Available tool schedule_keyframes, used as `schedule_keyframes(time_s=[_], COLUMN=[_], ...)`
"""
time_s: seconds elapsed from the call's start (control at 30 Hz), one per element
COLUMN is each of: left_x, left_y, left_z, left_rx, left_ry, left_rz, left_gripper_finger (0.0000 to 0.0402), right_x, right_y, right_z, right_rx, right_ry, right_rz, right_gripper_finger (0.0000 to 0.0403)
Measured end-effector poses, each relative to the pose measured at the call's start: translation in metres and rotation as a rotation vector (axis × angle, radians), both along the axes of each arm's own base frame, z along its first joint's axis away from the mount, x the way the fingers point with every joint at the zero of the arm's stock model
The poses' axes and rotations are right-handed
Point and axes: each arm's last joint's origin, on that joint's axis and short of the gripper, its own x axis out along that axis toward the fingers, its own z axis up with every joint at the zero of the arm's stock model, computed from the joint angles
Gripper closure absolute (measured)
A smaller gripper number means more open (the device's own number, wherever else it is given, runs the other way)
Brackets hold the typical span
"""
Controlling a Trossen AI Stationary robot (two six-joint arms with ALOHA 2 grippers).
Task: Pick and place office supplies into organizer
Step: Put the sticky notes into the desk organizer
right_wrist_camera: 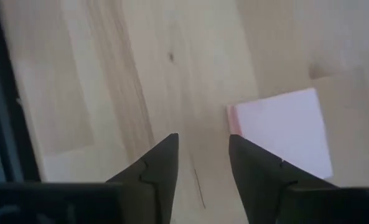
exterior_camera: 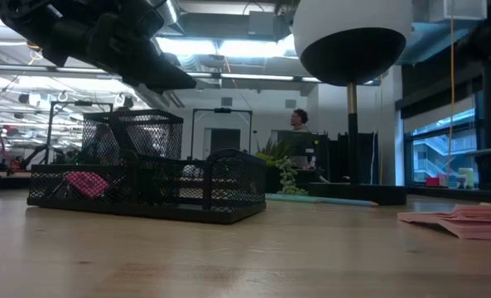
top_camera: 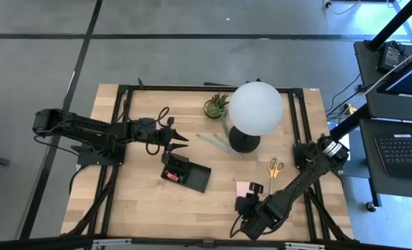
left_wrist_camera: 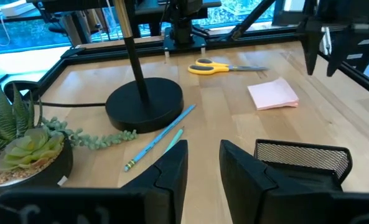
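No text, label, brand, number or sign is readable on anything in these views.

- The organizer sits left of the lamp.
- The scissors lie right of the lamp base; the sticky-note pad lies nearer.
- The plant stands far, left of the lamp.

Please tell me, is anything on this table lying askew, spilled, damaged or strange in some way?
Nothing is spilled or broken. The pink sticky-note pad looks slightly fanned in the low view, its sheets not stacked squarely. Two pencils lie at a slant against the lamp base, and the scissors lie loose, all outside the organizer.
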Motion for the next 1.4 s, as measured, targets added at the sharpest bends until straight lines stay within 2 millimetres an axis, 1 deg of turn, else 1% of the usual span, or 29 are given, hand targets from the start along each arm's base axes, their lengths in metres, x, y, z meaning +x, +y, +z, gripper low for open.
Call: schedule_keyframes(time_s=[0.07,0.13,0.33,0.4,0.53,0.63,0.7,0.83,1.07,1.17,1.27,1.33,1.4], left_x=[0.0,0.0,0.0,0.001,0.004,0.008,0.013,0.025,0.054,0.063,0.069,0.073,0.075], left_y=[0.0,0.0,0.0,0.0,-0.002,-0.008,-0.013,-0.026,-0.04,-0.043,-0.047,-0.05,-0.053], left_z=[0.0,0.0,0.001,0.002,0.011,0.023,0.028,0.028,0.012,0.006,0.005,0.007,0.01], left_rx=[0.0,0.0,0.001,0.002,-0.03,-0.048,-0.056,-0.079,-0.053,-0.054,-0.063,-0.069,-0.068], left_ry=[0.001,0.004,-0.008,-0.02,-0.087,-0.124,-0.13,-0.105,-0.014,0.016,0.025,0.019,0.013], left_rz=[0.0,0.0,0.0,0.0,-0.013,-0.051,-0.084,-0.153,-0.206,-0.214,-0.22,-0.228,-0.239], left_gripper_finger=[0.0314,0.0313,0.0316,0.0314,0.0314,0.0316,0.0317,0.0317,0.0318,0.0318,0.0318,0.0318,0.0318], right_x=[0.001,0.0,-0.006,-0.006,-0.004,-0.002,-0.001,0.0,0.001,0.001,0.001,0.001,-0.002], right_y=[0.0,0.0,-0.007,-0.009,-0.012,-0.015,-0.016,-0.016,-0.016,-0.015,-0.015,-0.015,-0.017], right_z=[0.005,0.004,-0.011,-0.013,-0.015,-0.015,-0.015,-0.016,-0.018,-0.018,-0.018,-0.023,-0.033], right_rx=[-0.019,-0.035,-0.072,-0.076,-0.079,-0.079,-0.078,-0.077,-0.076,-0.072,-0.07,-0.056,-0.049], right_ry=[0.017,0.03,0.065,0.069,0.071,0.072,0.07,0.069,0.068,0.064,0.061,0.047,0.041], right_rz=[-0.001,-0.002,-0.01,-0.013,-0.021,-0.029,-0.032,-0.033,-0.033,-0.033,-0.034,-0.035,-0.035], right_gripper_finger=[0.0258,0.0258,0.0258,0.0258,0.0258,0.0258,0.0258,0.0258,0.0258,0.0258,0.0258,0.0258,0.0258])
